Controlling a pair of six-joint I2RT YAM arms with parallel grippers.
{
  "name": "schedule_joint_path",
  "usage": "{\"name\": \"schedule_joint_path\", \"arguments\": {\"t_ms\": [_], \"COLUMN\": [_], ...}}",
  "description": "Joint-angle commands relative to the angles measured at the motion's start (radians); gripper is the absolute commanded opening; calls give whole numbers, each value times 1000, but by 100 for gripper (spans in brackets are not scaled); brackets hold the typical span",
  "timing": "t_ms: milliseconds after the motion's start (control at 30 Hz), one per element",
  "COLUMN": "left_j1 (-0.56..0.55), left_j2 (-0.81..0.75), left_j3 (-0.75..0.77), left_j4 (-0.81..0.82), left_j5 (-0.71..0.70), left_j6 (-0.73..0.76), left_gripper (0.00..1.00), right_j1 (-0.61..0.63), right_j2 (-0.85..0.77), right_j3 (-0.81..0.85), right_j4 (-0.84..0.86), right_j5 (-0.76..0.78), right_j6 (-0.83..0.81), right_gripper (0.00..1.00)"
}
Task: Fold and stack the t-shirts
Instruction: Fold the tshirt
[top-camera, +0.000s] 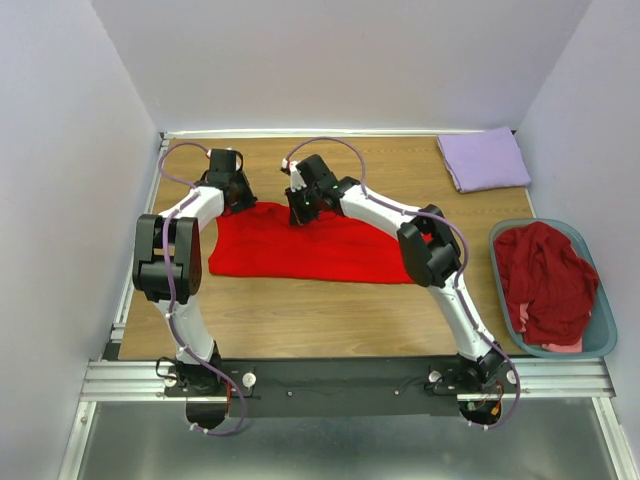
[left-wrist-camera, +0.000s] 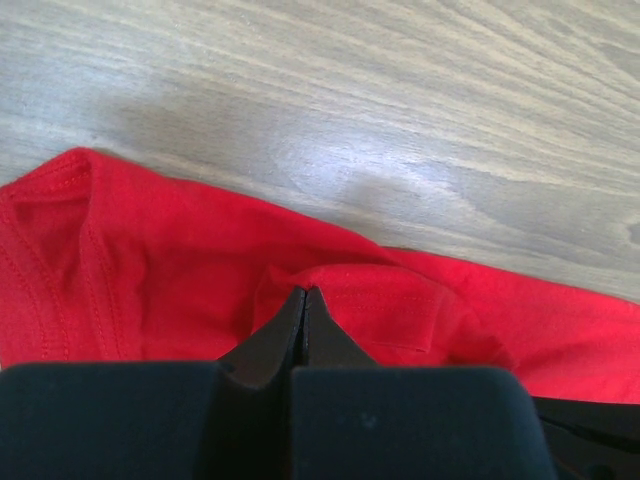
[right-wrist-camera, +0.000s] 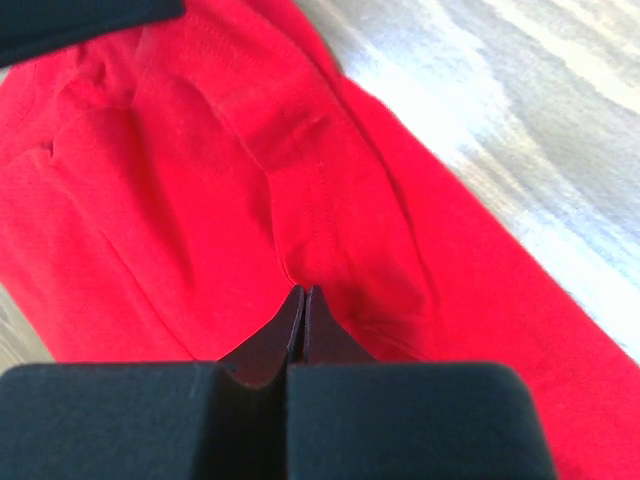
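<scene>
T-shirt (top-camera: 320, 255) lies spread, bright red, edge puckered

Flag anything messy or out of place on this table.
Only the maroon shirts, heaped crumpled in the teal basket at right. The lavender shirt lies folded in the far right corner; the red shirt lies mid-table, the left gripper and right gripper pinching its far edge.

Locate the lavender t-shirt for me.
In the top view, the folded lavender t-shirt lies at the far right corner of the table, beyond the teal basket.
</scene>
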Motion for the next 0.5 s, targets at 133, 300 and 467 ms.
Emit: {"name": "schedule_joint_path", "arguments": {"t_ms": [133, 300, 467], "left_j1": [4, 6, 6], "left_j2": [-79, -110, -118], "left_j3": [21, -16, -39], "left_j4": [-78, -111, -138], "left_j5": [4, 5, 10], "left_j6": [53, 75, 96], "left_gripper": [0, 0, 0], "right_j1": [2, 2, 2], "right_j2": [-143, -194, -241], "right_j3": [-59, -137, -217], "right_j4": [-8, -9, -9], "right_j5": [-68, -84, -110], "right_j6": [-22, -46, -71], "right_gripper": [0, 0, 0]}}
